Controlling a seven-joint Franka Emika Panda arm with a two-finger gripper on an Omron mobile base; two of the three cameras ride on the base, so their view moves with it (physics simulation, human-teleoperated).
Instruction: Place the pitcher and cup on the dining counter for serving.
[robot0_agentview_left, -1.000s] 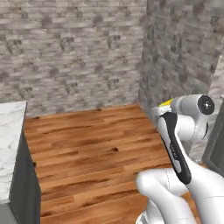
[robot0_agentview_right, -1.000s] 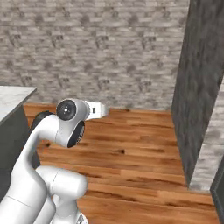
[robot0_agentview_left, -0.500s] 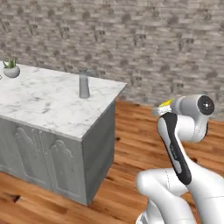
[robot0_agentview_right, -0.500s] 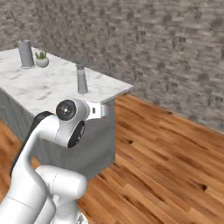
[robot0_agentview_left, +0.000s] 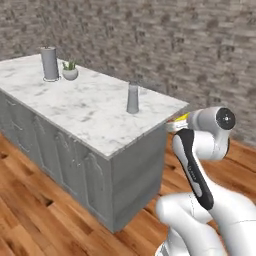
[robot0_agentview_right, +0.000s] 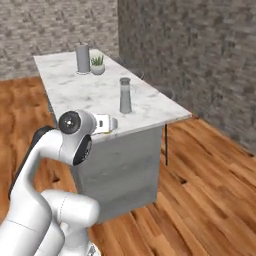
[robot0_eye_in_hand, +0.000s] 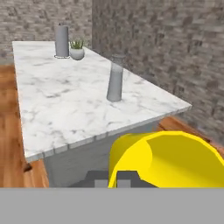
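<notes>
The yellow cup (robot0_eye_in_hand: 175, 157) sits in my shut gripper (robot0_eye_in_hand: 114, 180), close to the camera and lower than the marble top. A sliver of the cup (robot0_agentview_left: 181, 118) shows at the hand in the left base view. The hand (robot0_agentview_right: 109, 123) hovers just off the near end of the dining counter (robot0_agentview_left: 85, 107), a long island with a white veined top (robot0_eye_in_hand: 61, 96) and a grey base (robot0_agentview_right: 120, 170). The tall grey pitcher (robot0_agentview_left: 132, 98) stands upright on the counter near that end (robot0_agentview_right: 125, 95), ahead of the cup (robot0_eye_in_hand: 116, 78).
At the island's far end stand a straight grey cylinder (robot0_agentview_left: 49, 63) on a round base and a small potted plant (robot0_agentview_left: 70, 71). Brick walls rise behind. Wooden floor surrounds the island. A thin dark leg (robot0_agentview_right: 166, 145) shows at the island's far side.
The whole picture has swung as the base moved: from bare floor and brick wall to the island, which is now close in front. The arm keeps its pose, with the cup still held.
</notes>
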